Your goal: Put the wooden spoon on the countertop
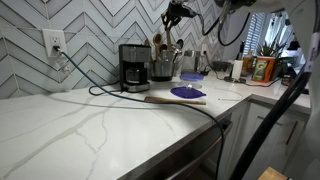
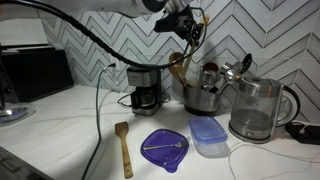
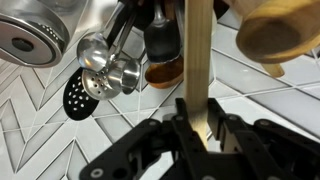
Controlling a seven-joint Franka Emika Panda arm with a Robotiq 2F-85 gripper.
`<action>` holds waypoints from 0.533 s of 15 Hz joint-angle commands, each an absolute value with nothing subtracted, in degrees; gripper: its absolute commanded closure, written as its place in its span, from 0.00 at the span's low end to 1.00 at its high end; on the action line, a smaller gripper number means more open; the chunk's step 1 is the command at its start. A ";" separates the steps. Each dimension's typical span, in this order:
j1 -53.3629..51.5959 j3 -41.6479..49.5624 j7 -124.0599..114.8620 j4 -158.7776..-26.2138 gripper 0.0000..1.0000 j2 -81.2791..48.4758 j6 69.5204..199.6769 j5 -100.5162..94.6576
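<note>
Wooden spoon (image 3: 200, 50): slim handle pinched between closed gripper (image 3: 199, 122) fingers, held aloft, apparently bowl-up, over utensil holder (image 2: 200, 100), clear of countertop (image 1: 80, 130).

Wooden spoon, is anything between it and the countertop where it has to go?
Yes. The gripper holds the wooden spoon over the utensil holder, which sits right beneath it. On the countertop in front lie a purple lid and a wooden spatula; bare marble shows beside them.

In an exterior view the camera looks low along the white, grey-veined marble-look countertop (image 1: 60, 130). In an exterior view it stands nearer and higher, over the purple lid (image 2: 163, 148). Both exterior views share the black coffee maker (image 1: 133, 68). The wrist view is close-up.
</note>
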State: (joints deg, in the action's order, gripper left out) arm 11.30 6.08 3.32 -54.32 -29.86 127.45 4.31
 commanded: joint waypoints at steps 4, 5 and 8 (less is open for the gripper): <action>11.79 4.80 15.00 -74.70 0.93 -13.06 121.16 5.10; 12.10 4.68 17.29 -77.11 0.93 -11.08 120.37 5.85; 13.64 4.12 27.82 -84.59 0.93 -5.16 117.86 11.84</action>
State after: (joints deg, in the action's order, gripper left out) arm 11.68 5.38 18.53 -73.27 -13.56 119.70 6.65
